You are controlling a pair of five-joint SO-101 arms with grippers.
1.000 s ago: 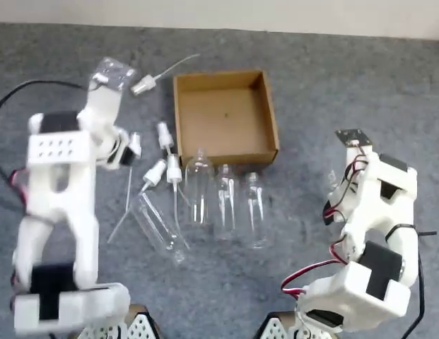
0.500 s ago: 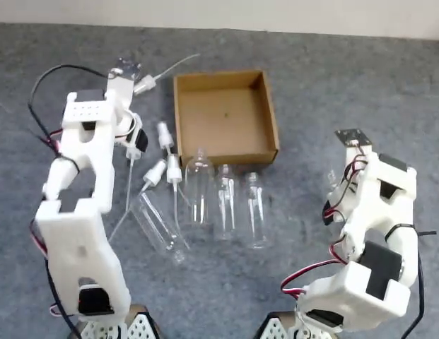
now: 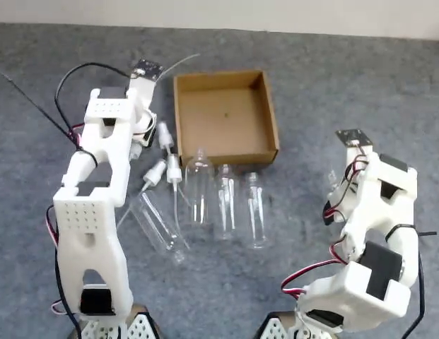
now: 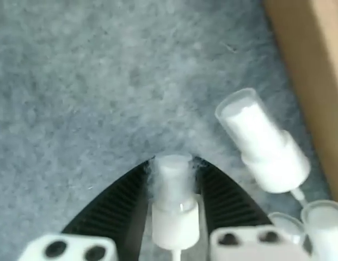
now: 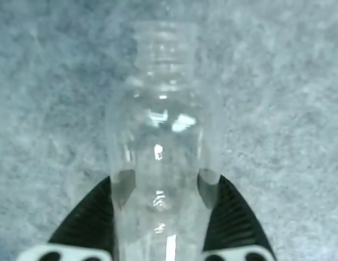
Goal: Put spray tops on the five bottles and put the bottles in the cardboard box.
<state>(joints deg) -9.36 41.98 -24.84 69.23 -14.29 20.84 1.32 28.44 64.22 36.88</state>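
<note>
Cardboard box [image 3: 226, 116] is empty and the bottles [image 3: 226, 201] lie uncapped; left gripper [image 4: 173, 164] pinches a spray top [image 4: 174, 217], right gripper [image 5: 163, 184] clamps a clear bottle [image 5: 163, 109].

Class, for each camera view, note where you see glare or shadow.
Right wrist view: white glints on the clear bottle in the right gripper. Left wrist view: the loose spray top glares bright white beside the held spray top in the left gripper. High view: pale streaks on the lying bottles, shadows faint.
</note>
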